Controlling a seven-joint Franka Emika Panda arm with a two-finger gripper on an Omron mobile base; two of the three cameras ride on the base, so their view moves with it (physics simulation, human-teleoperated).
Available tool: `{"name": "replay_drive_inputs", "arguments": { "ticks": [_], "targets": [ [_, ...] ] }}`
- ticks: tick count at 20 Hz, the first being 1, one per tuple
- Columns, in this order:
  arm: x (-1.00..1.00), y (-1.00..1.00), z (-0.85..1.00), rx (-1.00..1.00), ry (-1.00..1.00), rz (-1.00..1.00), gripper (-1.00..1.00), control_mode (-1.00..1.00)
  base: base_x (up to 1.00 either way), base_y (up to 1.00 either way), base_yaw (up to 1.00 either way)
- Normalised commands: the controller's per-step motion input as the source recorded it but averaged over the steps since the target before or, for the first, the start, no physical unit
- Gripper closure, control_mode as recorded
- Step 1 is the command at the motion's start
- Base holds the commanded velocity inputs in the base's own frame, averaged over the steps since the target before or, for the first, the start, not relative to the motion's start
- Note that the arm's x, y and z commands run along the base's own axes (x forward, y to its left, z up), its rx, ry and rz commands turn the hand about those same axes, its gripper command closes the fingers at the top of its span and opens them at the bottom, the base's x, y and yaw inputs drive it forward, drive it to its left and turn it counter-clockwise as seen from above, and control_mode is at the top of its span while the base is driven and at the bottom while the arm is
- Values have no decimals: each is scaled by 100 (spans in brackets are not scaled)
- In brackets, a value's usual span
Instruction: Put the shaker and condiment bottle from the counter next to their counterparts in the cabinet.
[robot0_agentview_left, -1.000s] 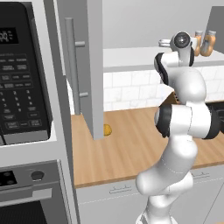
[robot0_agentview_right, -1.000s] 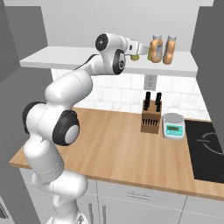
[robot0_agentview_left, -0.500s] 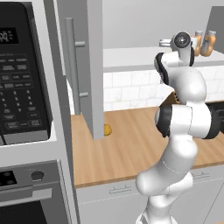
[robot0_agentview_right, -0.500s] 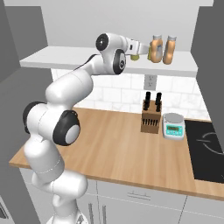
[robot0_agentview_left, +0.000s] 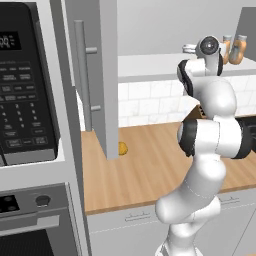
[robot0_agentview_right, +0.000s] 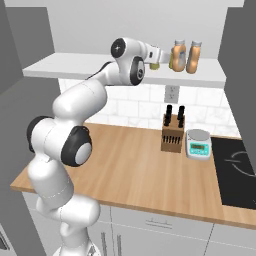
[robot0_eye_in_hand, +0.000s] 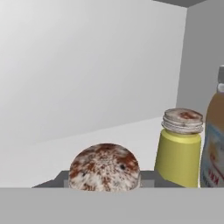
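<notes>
- Cabinet door (robot0_agentview_left: 102, 75): swung open at the left of the left base view, its long bar handle facing the camera; the white shelf (robot0_agentview_right: 75, 67) runs rightward from it above the wooden counter (robot0_agentview_right: 135, 165).
- A small yellow item (robot0_agentview_left: 122, 148) lies on the counter just behind the door's lower edge; what it is cannot be told.
- Gripper (robot0_agentview_right: 159, 56): raised to shelf height and reaching over the shelf. The jaws are nearly closed on the shaker (robot0_eye_in_hand: 104, 168), whose speckled metal cap sits between the fingertips in the hand view.
- Twin shaker (robot0_eye_in_hand: 179, 146): upright on the shelf, just right of the held one and apart from it.
- Two orange bottles (robot0_agentview_right: 185, 56) stand side by side at the shelf's right end; the condiment bottle appears already placed beside its fatter partner.
- Handling, as a judgement: the shaker is light, rigid and smooth-sided, so it may slip. Grip the round body below the cap and keep it upright.
- Remaining step, by estimate: lower it beside the twin, then release.
</notes>
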Motion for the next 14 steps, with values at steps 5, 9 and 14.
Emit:
{"name": "replay_drive_inputs", "arguments": {
  "ticks": [5,9,14],
  "targets": [
    [79,-23,-98,3,0,-1,-100,-100,0,0,0],
    [49,-6,-83,0,0,0,-100,-100,0,0,0],
    [10,0,-57,0,-4,0,-100,-100,0,0,0]
  ]
}}
